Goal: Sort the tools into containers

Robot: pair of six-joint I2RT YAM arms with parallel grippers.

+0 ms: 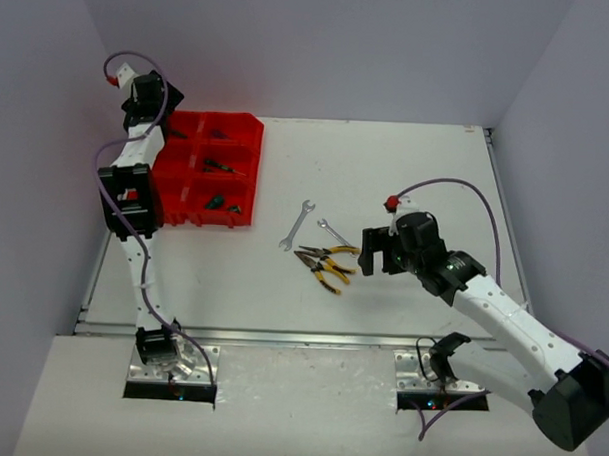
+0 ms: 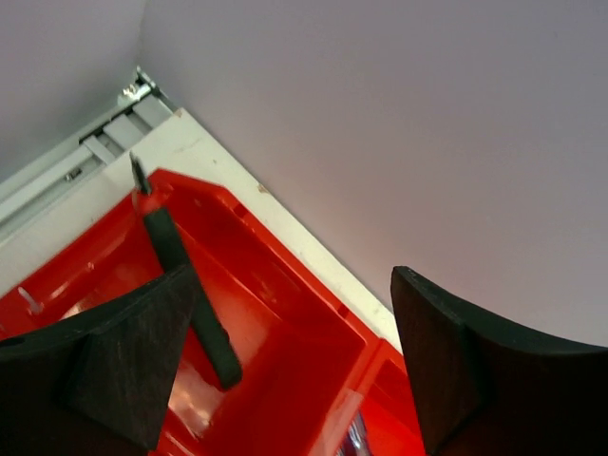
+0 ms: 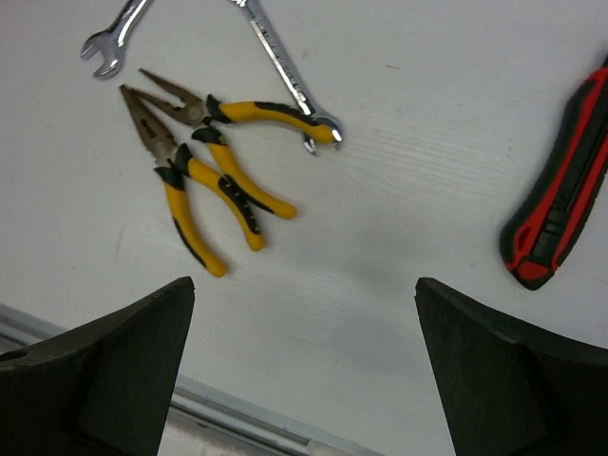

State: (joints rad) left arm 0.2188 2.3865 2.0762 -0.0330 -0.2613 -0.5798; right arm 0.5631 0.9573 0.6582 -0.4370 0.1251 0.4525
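The left gripper (image 2: 296,328) has its jaws spread wide over a compartment of the red tray (image 2: 285,285). A dark-handled screwdriver (image 2: 171,242) slants inside that compartment, below the jaws and close to one finger – nothing pinches it. The right gripper (image 3: 304,318) is also spread and holds nothing. Ahead of its jaws lie two yellow-black pliers (image 3: 178,159), beyond them two silver wrenches (image 3: 280,66) – off to one side, a red-black cutter (image 3: 560,190).

Even, diffuse light in every view; the white desk (image 1: 406,182) reads bright, with soft, faint shadows under the pliers (image 3: 204,180). Glare patches shine on the red tray (image 2: 275,294) floor. Fingers (image 2: 123,370) of the left hand (image 2: 293,275) look dark, slightly blurred
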